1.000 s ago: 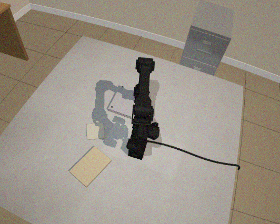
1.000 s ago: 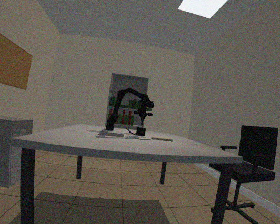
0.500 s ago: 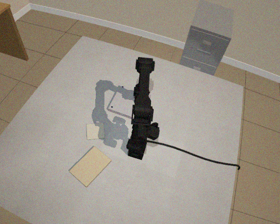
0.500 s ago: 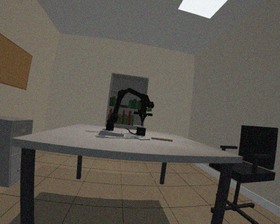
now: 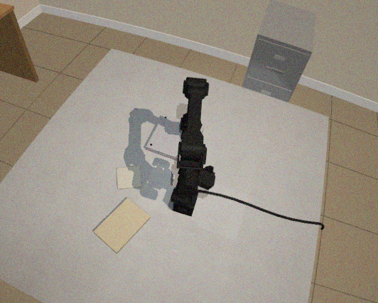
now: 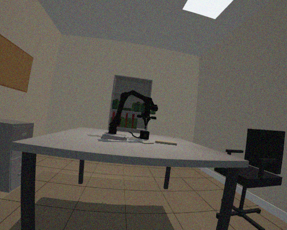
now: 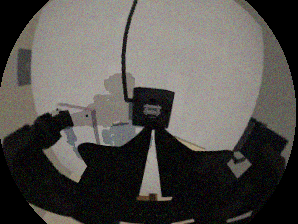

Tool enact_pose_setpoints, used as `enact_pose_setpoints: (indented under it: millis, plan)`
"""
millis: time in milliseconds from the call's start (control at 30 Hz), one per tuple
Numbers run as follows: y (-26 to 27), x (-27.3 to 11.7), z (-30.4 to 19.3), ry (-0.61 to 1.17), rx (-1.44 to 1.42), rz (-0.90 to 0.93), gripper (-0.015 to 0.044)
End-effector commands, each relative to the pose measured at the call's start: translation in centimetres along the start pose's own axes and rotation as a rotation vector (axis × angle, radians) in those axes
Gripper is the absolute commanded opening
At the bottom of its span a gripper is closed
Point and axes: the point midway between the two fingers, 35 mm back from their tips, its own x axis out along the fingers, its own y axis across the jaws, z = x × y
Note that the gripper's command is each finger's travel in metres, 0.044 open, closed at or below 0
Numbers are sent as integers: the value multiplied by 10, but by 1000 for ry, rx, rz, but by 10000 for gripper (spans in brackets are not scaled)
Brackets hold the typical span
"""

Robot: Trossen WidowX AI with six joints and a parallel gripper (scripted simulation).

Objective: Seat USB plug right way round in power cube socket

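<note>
The black power cube [image 6: 144, 135] [image 7: 142, 95] stands on the table under the gripper; the arm hides it in the top view. A small pale grey rectangular detail [image 7: 151, 110] shows on its top in the wrist view. My gripper [image 6: 145, 127] [image 7: 153, 125] points down at the cube's near edge in the wrist view, its fingertips nearly together. It is shut on the USB plug, which is too small and dark to make out between the tips. How deep the plug sits in the socket, and which way round it is, cannot be told.
A black cable [image 5: 246, 203] [image 7: 124, 60] runs from the cube to the table's right edge in the top view. A yellow pad [image 5: 122, 225] [image 6: 165, 143] and a smaller pale note [image 5: 123, 178] lie nearby. A flat, pale tray-like object is behind them.
</note>
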Motion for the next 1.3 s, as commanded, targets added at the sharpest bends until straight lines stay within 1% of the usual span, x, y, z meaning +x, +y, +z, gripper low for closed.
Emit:
enact_pose_setpoints:
  millis: [0, 1267]
  plan:
    - [0, 0, 1, -10, -5, -1, 0]
    - [0, 5, 3, -40, -6, -1, 0]
